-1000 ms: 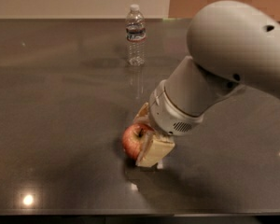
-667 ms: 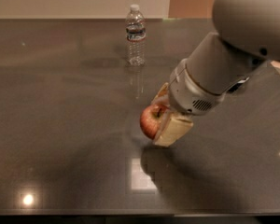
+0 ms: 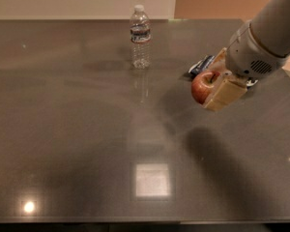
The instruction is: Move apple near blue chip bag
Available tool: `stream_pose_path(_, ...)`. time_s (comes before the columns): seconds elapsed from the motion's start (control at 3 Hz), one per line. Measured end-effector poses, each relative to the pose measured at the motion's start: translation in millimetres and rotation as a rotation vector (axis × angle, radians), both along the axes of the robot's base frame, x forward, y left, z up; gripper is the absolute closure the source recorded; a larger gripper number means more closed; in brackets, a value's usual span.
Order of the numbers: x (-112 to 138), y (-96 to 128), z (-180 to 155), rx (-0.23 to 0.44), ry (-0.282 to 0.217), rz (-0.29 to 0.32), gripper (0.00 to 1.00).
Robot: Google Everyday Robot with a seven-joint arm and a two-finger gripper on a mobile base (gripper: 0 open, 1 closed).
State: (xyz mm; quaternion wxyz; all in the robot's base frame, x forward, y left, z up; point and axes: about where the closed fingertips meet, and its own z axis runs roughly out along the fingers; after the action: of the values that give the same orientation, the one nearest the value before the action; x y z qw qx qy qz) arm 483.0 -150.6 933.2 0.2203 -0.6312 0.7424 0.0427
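Observation:
My gripper (image 3: 213,83) is shut on the apple (image 3: 202,86), a red apple with yellowish patches, and holds it above the dark table at the right. Its cream fingers (image 3: 223,94) clamp the apple from both sides. The blue chip bag (image 3: 203,65) lies on the table just behind the apple; only its dark-blue left end with a white edge shows, the rest is hidden behind my arm (image 3: 266,37).
A clear plastic water bottle (image 3: 140,36) stands upright at the back centre of the dark glossy table (image 3: 77,129). The table's right edge runs close beside my arm. Bright light reflections lie on the front of the table.
My gripper has lifted the apple off the table and carried it to the right and toward the back, up to the blue chip bag.

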Motion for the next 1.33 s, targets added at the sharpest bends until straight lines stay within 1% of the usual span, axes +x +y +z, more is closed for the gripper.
stream_pose_path(0.33,23,-43,-3,0.002,0.007,-0.076,1.0)
stream_pose_path(0.67,36,-72,-15,0.027,0.026,-0.126,1.0)
stream_pose_path(1.0,42,-89,-30,0.058,0.033,-0.156,1.0)
stream_pose_path(1.33,49,-99,-45,0.08,0.035,-0.177,1.0)
